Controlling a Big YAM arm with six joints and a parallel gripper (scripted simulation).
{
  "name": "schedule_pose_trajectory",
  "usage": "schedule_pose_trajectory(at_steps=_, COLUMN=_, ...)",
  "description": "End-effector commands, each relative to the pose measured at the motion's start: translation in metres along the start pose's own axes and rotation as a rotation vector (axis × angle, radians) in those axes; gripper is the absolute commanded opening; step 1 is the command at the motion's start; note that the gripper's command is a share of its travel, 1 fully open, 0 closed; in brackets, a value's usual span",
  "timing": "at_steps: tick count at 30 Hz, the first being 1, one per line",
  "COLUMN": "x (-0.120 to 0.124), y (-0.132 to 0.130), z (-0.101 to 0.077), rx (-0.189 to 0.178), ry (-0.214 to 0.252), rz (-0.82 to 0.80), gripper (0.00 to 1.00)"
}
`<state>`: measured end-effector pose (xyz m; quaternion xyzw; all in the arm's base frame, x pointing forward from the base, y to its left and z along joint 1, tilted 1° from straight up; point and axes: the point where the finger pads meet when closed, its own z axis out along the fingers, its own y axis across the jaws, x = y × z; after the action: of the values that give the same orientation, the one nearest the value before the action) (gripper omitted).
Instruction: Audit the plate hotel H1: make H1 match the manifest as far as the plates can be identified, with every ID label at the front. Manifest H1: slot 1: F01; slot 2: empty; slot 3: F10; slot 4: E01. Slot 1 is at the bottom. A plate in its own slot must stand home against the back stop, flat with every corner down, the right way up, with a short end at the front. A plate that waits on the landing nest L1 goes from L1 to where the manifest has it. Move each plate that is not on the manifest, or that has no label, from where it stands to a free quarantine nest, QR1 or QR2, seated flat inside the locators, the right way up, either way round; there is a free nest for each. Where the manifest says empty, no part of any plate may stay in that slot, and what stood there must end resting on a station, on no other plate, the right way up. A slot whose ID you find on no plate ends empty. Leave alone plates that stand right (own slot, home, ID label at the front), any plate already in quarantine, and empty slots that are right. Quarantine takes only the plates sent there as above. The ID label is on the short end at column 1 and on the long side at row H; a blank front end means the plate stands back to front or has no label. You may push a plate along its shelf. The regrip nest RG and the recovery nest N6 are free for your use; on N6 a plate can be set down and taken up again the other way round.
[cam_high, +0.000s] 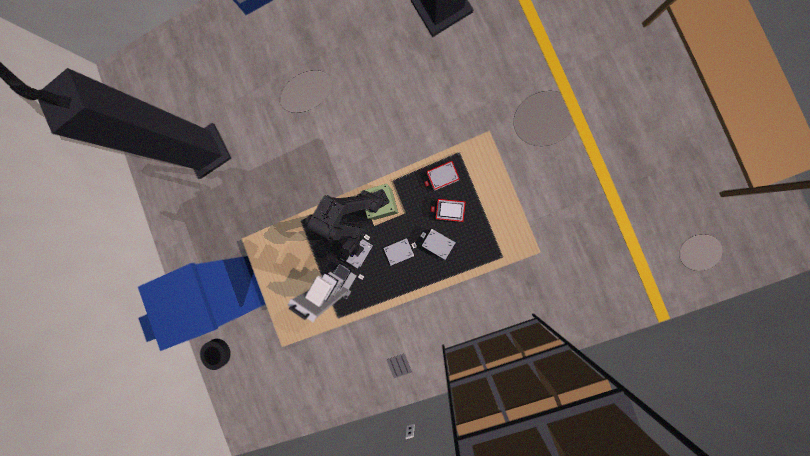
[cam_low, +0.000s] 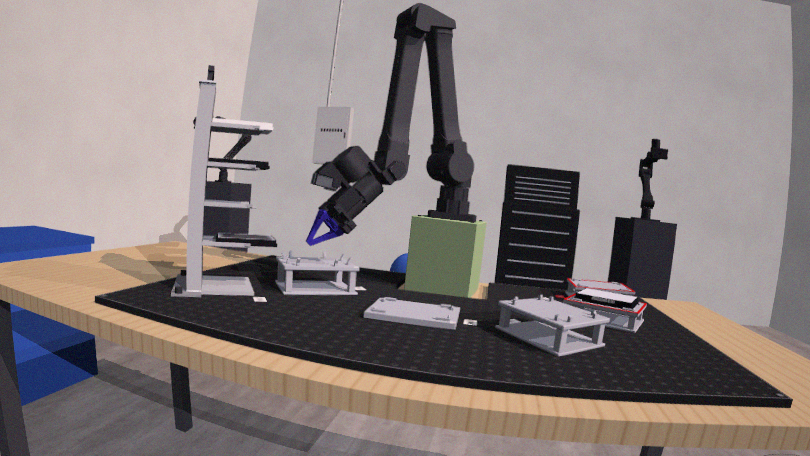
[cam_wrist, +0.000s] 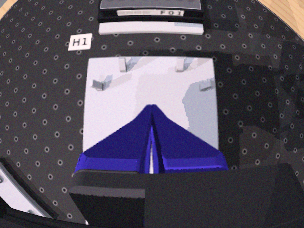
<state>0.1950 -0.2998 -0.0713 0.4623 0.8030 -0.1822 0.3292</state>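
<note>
The plate hotel H1 (cam_low: 199, 186) stands at the left of the black mat. Another dark plate (cam_low: 238, 162) lies on the third shelf and a white plate (cam_low: 242, 122) on the top shelf. The second shelf (cam_low: 226, 203) looks bare. My gripper (cam_low: 315, 236) hangs tilted above an empty grey nest (cam_low: 317, 269) beside the hotel. Its blue fingers (cam_wrist: 152, 156) are shut on nothing.
A flat grey nest (cam_low: 412, 311) and a raised grey nest (cam_low: 549, 324) sit mid-mat. Two red-edged quarantine nests stand at the right; the nearer one (cam_low: 606, 297) holds a plate, the farther one (cam_high: 442, 175) looks bare. The arm's green base (cam_low: 444, 254) stands behind.
</note>
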Motion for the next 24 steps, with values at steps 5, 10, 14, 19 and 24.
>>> schedule_pose_trajectory(at_steps=5, x=-0.007, y=0.001, z=0.002, rx=0.0, ry=-0.025, rz=0.004, gripper=0.0)
schedule_pose_trajectory(at_steps=10, x=-0.007, y=0.001, z=0.002, rx=0.0, ry=-0.025, rz=0.004, gripper=0.0)
schedule_pose_trajectory(at_steps=14, x=-0.007, y=0.001, z=0.002, rx=0.0, ry=-0.025, rz=0.004, gripper=0.0)
schedule_pose_trajectory(at_steps=19, x=-0.01, y=0.003, z=0.006, rx=-0.003, ry=-0.033, rz=0.012, gripper=0.0)
schedule_pose_trajectory(at_steps=24, x=-0.014, y=0.001, z=0.008, rx=0.0, ry=-0.023, rz=0.013, gripper=0.0)
